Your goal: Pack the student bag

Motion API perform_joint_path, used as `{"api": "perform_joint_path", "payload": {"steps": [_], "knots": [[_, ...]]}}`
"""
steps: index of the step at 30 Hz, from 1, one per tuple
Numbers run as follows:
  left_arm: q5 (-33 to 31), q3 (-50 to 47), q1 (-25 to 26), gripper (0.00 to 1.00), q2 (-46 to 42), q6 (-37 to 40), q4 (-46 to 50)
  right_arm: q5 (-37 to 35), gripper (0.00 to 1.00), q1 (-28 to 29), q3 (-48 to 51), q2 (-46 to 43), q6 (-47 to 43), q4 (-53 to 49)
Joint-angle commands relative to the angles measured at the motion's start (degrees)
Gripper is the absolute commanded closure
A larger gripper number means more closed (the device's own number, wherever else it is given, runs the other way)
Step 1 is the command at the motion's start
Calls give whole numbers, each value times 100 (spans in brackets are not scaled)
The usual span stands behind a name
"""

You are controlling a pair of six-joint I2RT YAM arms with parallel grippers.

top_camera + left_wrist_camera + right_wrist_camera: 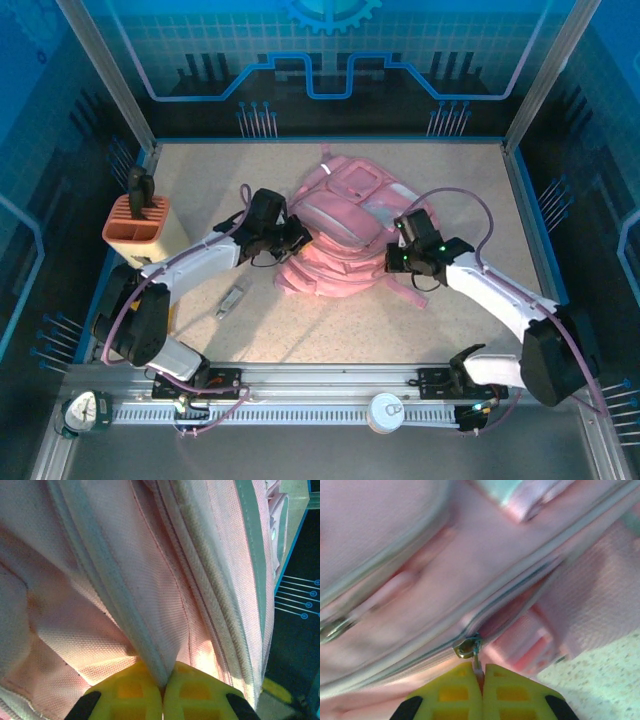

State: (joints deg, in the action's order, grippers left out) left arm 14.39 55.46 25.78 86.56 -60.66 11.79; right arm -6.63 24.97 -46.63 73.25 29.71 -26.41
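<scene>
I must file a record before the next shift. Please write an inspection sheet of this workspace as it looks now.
Surface: speckled beige table, no spills seen.
Job's things: pink student bag lying mid-table; its zipper pull sits at the right gripper.
Clutter: salmon pen holder at the left edge, with a dark item standing in it; small grey object lying loose, front left of the bag.
Grippers: left gripper shut on a seam fold of the bag; right gripper shut on the zipper pull.
Cables: purple cable loops beside the bag's right side.
Surroundings: blue printed walls; metal rail at the near edge.
</scene>
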Motion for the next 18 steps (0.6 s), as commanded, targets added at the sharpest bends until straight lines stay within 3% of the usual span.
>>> {"api": "perform_joint_path", "payload": {"steps": [1, 7, 13, 14, 15, 18], "knots": [[-688, 231, -492, 100, 18, 510, 474, -634, 100, -585, -125, 208, -246, -515], [-491, 325, -548, 100, 117, 650, 453, -494, 100, -933, -346, 591, -299, -303], [-472, 420, -557, 100, 27, 861, 620, 416, 94, -853, -454, 334, -189, -195], [-403, 419, -552, 98, 7, 903, 597, 538, 91, -854, -445, 267, -145, -230], [-295, 400, -541, 89, -28, 944, 527, 663, 87, -854, -437, 178, -113, -265], [-78, 336, -481, 73, -126, 1031, 442, 1111, 76, -849, -437, -33, 9, -357]]}}
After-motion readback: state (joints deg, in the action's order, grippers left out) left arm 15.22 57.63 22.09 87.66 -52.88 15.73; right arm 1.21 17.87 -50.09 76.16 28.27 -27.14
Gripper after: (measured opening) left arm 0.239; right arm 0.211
